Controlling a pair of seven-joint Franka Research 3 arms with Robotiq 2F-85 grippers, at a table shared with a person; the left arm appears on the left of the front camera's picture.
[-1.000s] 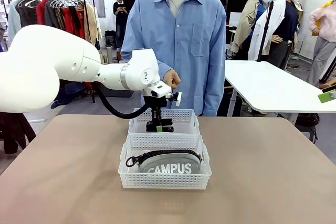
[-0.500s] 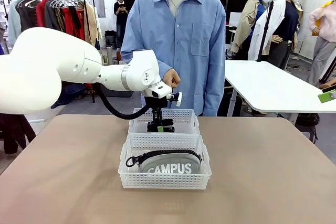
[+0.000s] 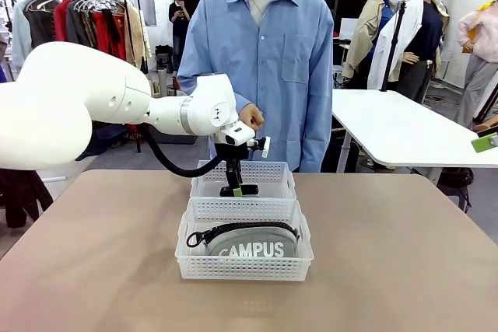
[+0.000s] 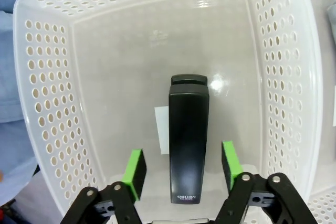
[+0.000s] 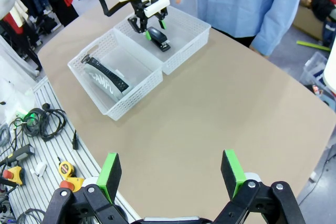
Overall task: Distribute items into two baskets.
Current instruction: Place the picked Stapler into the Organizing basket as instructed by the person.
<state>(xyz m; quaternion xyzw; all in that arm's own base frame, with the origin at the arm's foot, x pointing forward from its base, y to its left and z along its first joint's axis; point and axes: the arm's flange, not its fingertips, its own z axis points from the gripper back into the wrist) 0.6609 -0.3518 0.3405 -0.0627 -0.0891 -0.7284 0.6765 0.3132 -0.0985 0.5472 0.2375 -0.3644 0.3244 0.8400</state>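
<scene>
Two white baskets stand end to end at the table's middle. In the near basket [image 3: 241, 209] the grey "CAMPUS" pouch [image 3: 253, 243] stands on edge. The black stapler [image 4: 188, 140] lies flat on the floor of the far basket [image 3: 283, 170]. My left gripper [image 4: 183, 162] is lowered into that far basket, open, a green pad [image 4: 135, 167] clear of the stapler on each side. The right wrist view shows the stapler [image 5: 159, 36] under the left gripper [image 5: 148, 22] and the pouch [image 5: 105, 80] in its basket [image 5: 134, 95]. My right gripper [image 5: 172, 174] hangs open and empty over bare table.
A person in a blue shirt stands at the far edge, one hand [image 3: 251, 118] just behind the left gripper. A white table [image 3: 405, 126] stands at the back right. Cables and tools [image 5: 37, 124] lie on a bench beside my table.
The left gripper has opened and let go of the stapler, which now rests on the far basket's floor. The arm has hardly moved.
</scene>
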